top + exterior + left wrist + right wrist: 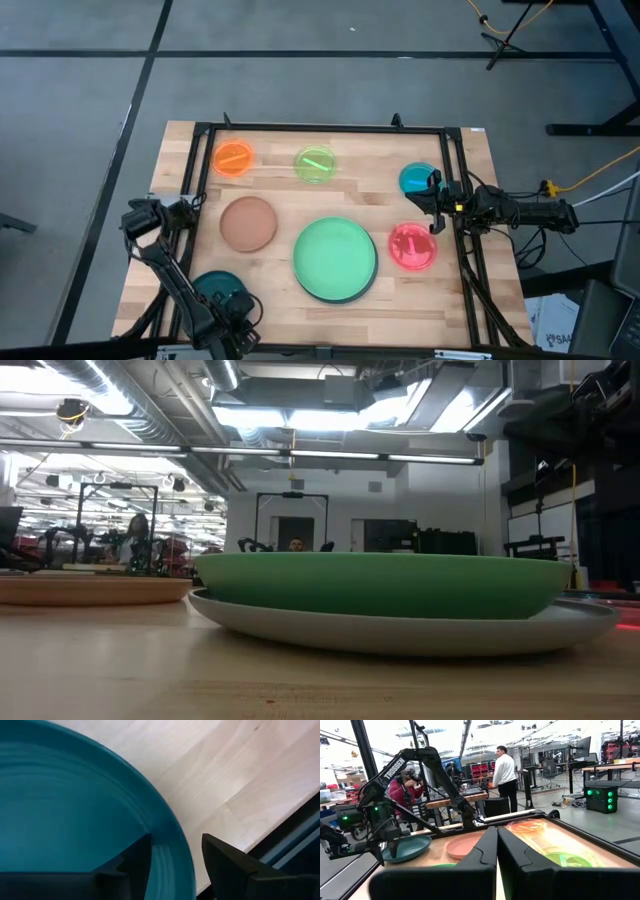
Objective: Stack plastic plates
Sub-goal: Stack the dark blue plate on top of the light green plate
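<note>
From above, take the light green plate [334, 257] as your landmark: it is the largest plate, round and opaque, and it sits in a grey plate whose rim shows as a thin dark ring around it. Just to its left lies the brown plate [248, 223], medium and matte. Beyond it, along the far edge of the surface [300, 195], sit the translucent orange plate [233, 158] and the lime plate [315, 164]. To its right lies the pink-red plate [412, 246], with the blue plate [417, 179] just beyond that. The dark teal plate [217, 289] is at the near left corner, under your left claw [228, 305]. Your right claw [436, 203] hovers between the blue and pink-red plates.

At surface height, you see the green plate nested in the grey plate [400, 628], whose pale rim flares out beneath it. The brown plate [90, 589] sits to its left.

In the left wrist view, the left claw [175, 865] has its fingers apart, straddling the rim of the teal plate [70, 810], one finger inside the plate and one outside over the wood.

In the right wrist view, the right claw [497, 850] has its fingers pressed together, holding nothing. Past them you see the brown plate [462, 846], the teal plate [405, 849] and the orange plate [527, 825].
</note>
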`<state>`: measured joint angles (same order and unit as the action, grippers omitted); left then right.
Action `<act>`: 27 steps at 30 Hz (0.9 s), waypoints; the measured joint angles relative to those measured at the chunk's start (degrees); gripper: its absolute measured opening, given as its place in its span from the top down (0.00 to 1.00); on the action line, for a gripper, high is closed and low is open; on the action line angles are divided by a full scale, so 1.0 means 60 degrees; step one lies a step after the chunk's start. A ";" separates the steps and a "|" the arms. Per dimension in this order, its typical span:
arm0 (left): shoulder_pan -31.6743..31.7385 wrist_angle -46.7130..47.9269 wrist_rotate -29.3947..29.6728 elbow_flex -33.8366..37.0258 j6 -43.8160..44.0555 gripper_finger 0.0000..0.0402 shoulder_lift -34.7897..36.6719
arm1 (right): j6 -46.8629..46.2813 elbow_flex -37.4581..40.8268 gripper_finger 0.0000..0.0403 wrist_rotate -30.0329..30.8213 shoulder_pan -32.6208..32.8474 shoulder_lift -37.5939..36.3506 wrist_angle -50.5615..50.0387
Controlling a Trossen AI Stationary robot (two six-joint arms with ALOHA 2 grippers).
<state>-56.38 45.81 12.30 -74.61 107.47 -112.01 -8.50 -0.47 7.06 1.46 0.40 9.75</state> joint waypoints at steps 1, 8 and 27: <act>0.0000 -0.0048 -0.0004 0.0000 0.0002 0.58 -0.0046 | 0.0001 0.0000 0.99 0.0011 0.0003 0.0000 0.0000; 0.0082 -0.0011 -0.0465 -0.0004 -0.0203 0.61 -0.0189 | 0.0012 0.0000 0.99 0.0169 0.0003 0.0000 0.0058; 0.0204 0.0584 -0.0469 -0.0553 -0.1619 0.98 -0.0174 | -0.0011 0.0000 0.99 0.0224 0.0003 0.0000 -0.0097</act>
<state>-55.16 49.32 9.49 -77.93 97.76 -113.05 -8.56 -0.47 8.40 1.48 0.40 9.17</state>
